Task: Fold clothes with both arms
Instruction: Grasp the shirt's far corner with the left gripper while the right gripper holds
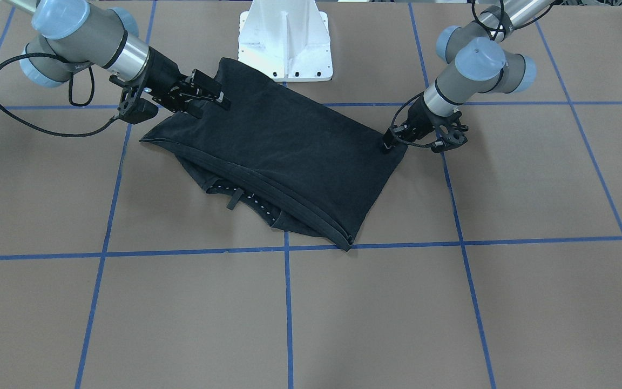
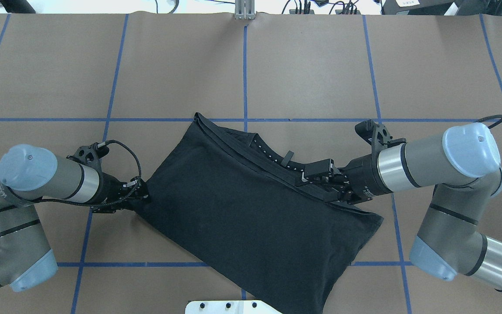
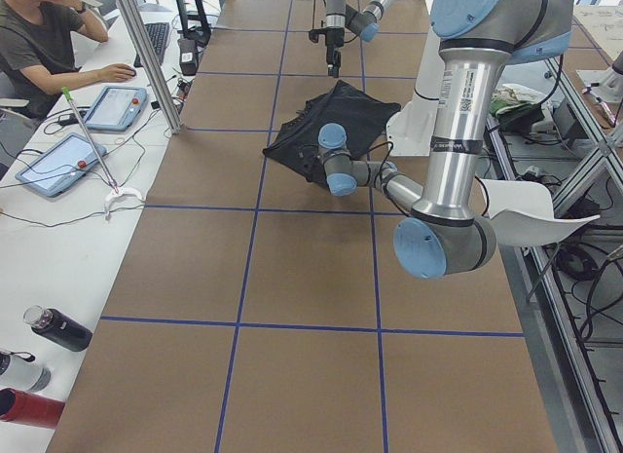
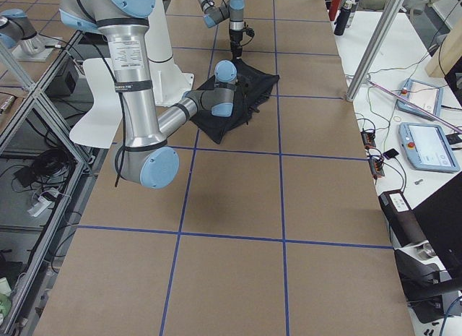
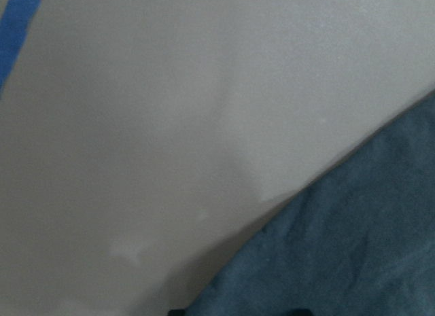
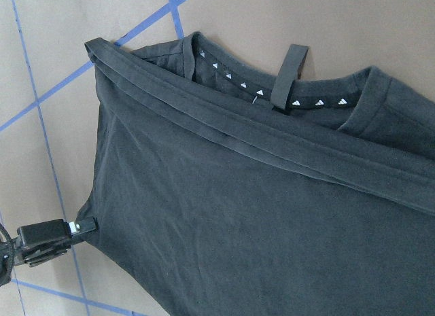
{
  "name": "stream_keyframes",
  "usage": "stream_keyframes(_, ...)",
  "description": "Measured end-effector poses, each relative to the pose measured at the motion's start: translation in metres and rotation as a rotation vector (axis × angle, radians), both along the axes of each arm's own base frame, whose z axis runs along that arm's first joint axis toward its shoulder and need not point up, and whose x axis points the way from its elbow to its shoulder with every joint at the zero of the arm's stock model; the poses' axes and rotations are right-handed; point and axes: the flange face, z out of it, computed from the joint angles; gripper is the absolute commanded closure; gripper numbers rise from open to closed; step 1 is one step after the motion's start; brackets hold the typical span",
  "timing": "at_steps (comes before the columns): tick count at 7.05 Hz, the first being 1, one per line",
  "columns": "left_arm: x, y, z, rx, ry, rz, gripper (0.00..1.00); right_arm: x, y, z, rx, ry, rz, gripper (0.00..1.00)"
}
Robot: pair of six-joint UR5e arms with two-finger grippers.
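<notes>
The black T-shirt [image 1: 289,146] lies folded on the brown table, its hem edge laid just short of the collar [image 6: 272,92]; a row of small white triangle prints shows inside the collar. It also shows in the overhead view [image 2: 251,218] and the left wrist view [image 5: 340,248]. My left gripper [image 1: 386,145] sits low at one corner of the shirt, which is drawn to a point there, and it is still closing on the fabric [image 2: 143,198] [image 6: 85,224]. My right gripper [image 1: 211,97] is open and empty, well above the shirt's opposite side near the collar [image 2: 310,174].
The white pedestal base [image 1: 285,40] stands right behind the shirt, whose rear corner reaches it [image 2: 229,306]. Blue tape lines [image 1: 288,302] grid the table. Beside the table's left end are an operator [image 3: 39,34], tablets, bottles [image 3: 54,328] and a metal pole [image 3: 146,54].
</notes>
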Motion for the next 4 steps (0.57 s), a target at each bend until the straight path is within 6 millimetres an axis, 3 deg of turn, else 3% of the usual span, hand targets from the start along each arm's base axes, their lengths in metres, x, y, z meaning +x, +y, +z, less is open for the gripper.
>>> stream_keyframes(4, -0.0087, -0.0028, -0.0094, 0.001, 0.015, -0.001, 1.0, 0.0037, -0.0042, 0.0001, 0.0, 0.0, 0.011, 0.0)
